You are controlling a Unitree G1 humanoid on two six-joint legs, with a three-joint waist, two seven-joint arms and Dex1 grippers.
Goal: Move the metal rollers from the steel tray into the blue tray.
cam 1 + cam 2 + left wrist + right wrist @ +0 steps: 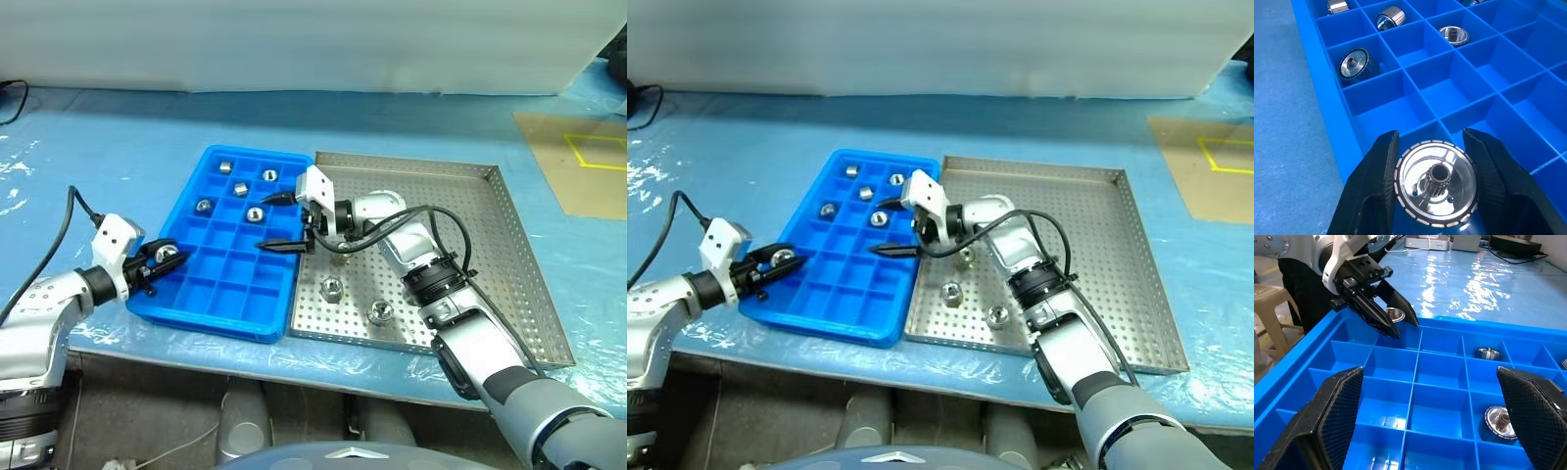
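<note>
Five rollers [240, 189] in blue tray [225, 294]; three on steel tray [509, 255].

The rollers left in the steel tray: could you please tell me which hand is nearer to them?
Right. The right hand hangs open over the blue tray at the steel tray's edge; the left hand, holding a roller, is at the blue tray's left edge.

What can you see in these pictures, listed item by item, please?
blue tray: one, bright blue, on the table left of the steel tray
steel tray: one, silver, perforated, right of it
rollers in blue tray: five, shiny silver, in far compartments
rollers in steel tray: three, silver, near its left side
held roller: one, silver, at the blue tray's left edge
table cover: one, light blue
cardboard sheet: one, brown, far right
left gripper: black fingers, shut on the held roller
right gripper: black fingers, open, over the blue tray's right side
</note>
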